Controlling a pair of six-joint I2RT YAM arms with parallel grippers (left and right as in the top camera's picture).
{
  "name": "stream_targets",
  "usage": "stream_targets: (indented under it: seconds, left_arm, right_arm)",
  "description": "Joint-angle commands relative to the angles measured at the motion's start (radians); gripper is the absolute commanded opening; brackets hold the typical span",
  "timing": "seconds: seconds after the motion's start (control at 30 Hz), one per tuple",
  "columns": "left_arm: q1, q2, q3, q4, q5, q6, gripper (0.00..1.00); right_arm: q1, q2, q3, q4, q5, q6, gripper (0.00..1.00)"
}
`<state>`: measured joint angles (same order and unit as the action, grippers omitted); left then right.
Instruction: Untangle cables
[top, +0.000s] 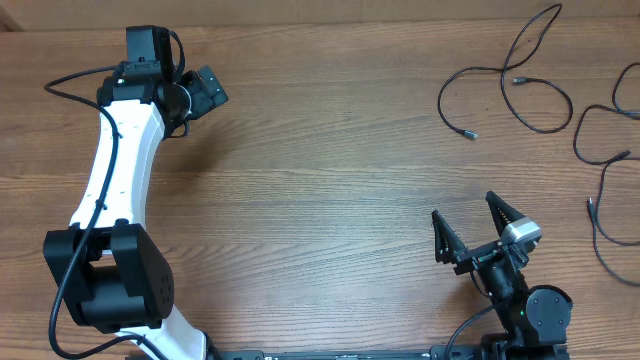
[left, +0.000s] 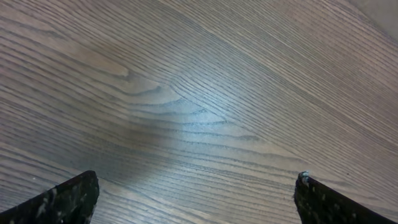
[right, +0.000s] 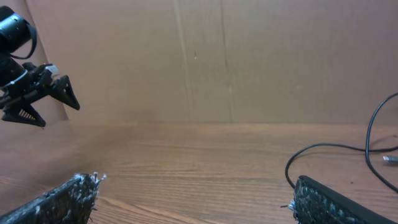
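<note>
The cables (top: 517, 79) lie as loose, seemingly separate strands near the far right corner of the bench (top: 320, 200). The left claw (left: 198, 177) and right claw (top: 463, 208) gape wide, empty. Little looks left to do.

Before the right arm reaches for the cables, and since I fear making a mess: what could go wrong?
The cables are thin and lie flat, so the open right gripper may slip off them. Some run past the picture's right edge, and pulling could snag unseen parts. The left gripper is too far off to help.
</note>
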<state>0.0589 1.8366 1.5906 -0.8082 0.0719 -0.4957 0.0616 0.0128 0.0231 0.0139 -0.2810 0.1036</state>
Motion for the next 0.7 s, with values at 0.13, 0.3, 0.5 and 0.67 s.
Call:
stream_targets:
  seconds: [0.13, 0.3, 0.5, 0.67]
  left_arm:
    - [-0.007, -0.032, 0.022, 0.000, 0.003, -0.006, 0.99]
    - [-0.007, -0.032, 0.022, 0.000, 0.003, -0.006, 1.00]
    - [-0.007, -0.032, 0.022, 0.000, 0.003, -0.006, 1.00]
    - [-0.007, -0.032, 0.022, 0.000, 0.003, -0.006, 1.00]
  right_arm:
    - [0.008, -0.010, -0.015, -0.002, 0.042, -0.005, 1.00]
    - [0.008, -0.010, -0.015, -0.084, 0.099, -0.009, 1.00]
    - [0.008, -0.010, -0.015, -0.084, 0.105, -0.110, 1.00]
    - [0.008, -0.010, -0.015, -0.084, 0.097, -0.107, 1.00]
